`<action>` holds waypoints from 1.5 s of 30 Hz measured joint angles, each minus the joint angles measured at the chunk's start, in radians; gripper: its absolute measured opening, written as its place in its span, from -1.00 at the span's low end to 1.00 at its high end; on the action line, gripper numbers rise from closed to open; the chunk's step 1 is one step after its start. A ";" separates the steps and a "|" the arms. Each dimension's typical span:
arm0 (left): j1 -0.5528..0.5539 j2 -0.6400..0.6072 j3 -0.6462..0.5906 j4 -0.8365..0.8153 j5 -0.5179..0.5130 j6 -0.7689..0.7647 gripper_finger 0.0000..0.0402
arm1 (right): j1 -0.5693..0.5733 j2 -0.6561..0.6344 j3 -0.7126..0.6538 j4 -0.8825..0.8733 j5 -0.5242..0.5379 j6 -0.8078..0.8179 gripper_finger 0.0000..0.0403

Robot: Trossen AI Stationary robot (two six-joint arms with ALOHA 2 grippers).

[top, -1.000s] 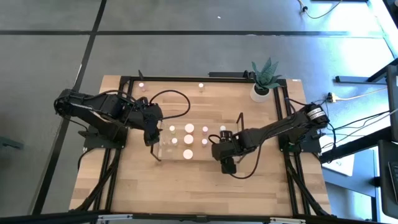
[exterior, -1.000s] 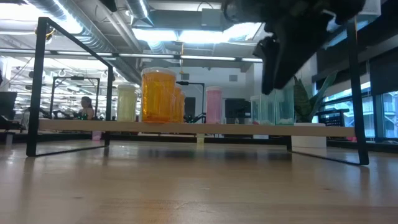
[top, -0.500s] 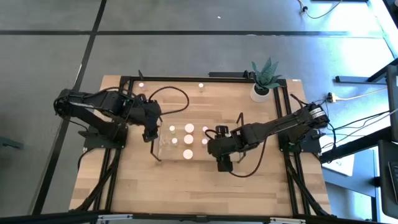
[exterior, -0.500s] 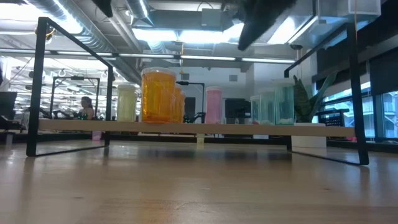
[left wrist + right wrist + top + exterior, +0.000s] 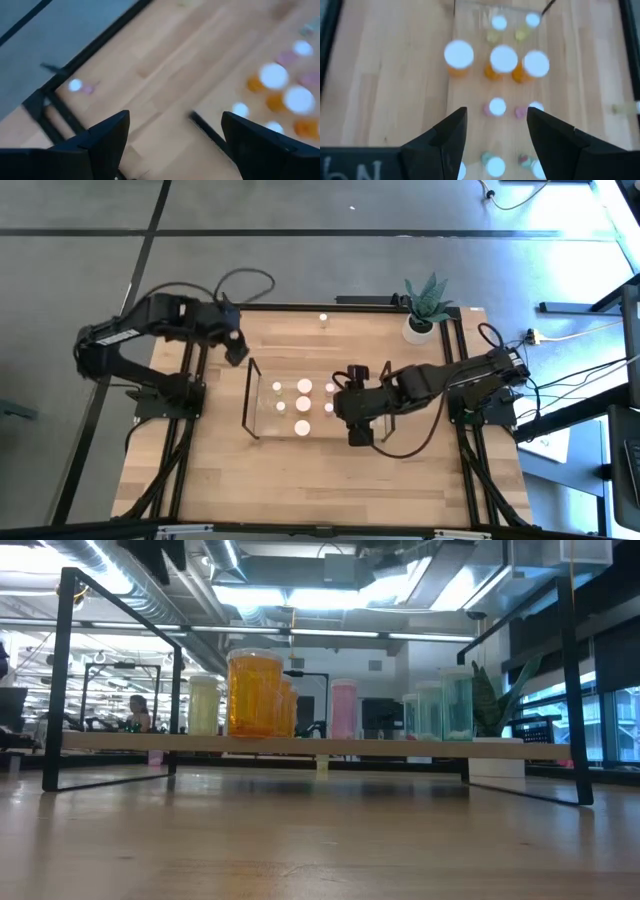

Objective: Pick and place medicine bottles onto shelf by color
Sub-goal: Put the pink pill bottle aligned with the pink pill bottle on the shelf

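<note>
High view: shelf [image 5: 249,398] mid-table, bottles [image 5: 304,387] grouped on it by color, one loose bottle [image 5: 323,319] alone by the far edge. Left gripper [image 5: 236,346] near the far-left corner, spread wide and empty; left wrist view catches a small pink bottle [image 5: 75,86] ahead, just beside the frame [image 5: 45,107]. Right gripper [image 5: 495,131] at the shelf's right end, partly spread, nothing between. Probably light, stiff, slick little things, quick to tip; best pinched across the body, under the cap. Plenty of bare table [image 5: 300,475] up front; tight by the frame and the shelf's thin edges.
</note>
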 joint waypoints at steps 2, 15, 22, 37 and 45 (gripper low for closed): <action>0.073 0.002 0.000 0.000 0.000 0.000 0.54 | 0.000 0.000 0.022 -0.001 0.001 -0.021 0.04; 0.542 0.130 0.000 0.040 0.145 0.186 0.54 | 0.000 0.000 0.049 -0.005 -0.002 -0.025 0.04; 0.668 0.261 0.000 0.075 0.147 0.240 0.54 | 0.000 0.000 0.049 -0.005 -0.002 -0.025 0.04; 0.833 0.393 -0.211 0.227 0.146 0.321 0.54 | 0.000 0.001 0.048 -0.006 -0.001 -0.027 0.04; 0.875 0.393 -0.365 0.458 0.145 0.342 0.54 | 0.000 0.001 0.048 -0.005 0.000 -0.044 0.04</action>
